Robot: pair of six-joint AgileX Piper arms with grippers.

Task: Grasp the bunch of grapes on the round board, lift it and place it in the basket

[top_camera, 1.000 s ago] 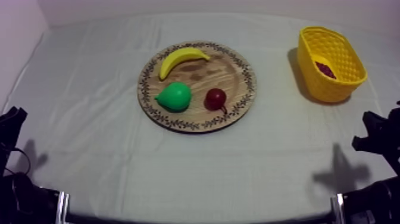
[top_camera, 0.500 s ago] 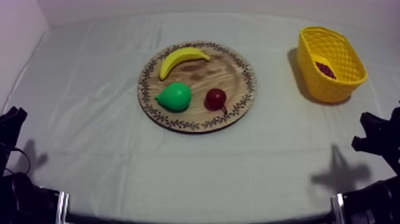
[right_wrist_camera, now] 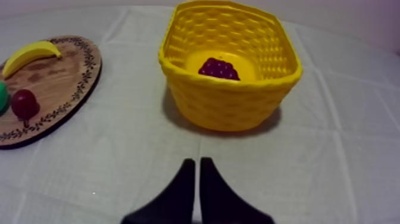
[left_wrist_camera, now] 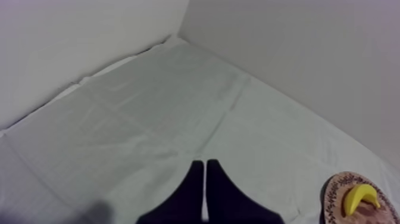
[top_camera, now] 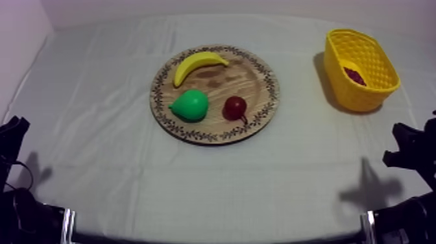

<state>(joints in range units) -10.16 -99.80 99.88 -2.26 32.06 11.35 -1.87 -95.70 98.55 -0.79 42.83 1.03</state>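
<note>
Cloth, grey-white and faintly creased, covers the whole desk. Pale bare walls meet at a corner behind it. Board sits mid-desk and carries banana, pear and small red fruit. Basket stands well apart at the right. Grapes are inside it, seemingly resting on its floor. Left gripper is low over bare cloth, fingers pressed together in a narrow wedge. Right gripper is likewise pressed together, pinching nothing, pointing at the basket from near.
</note>
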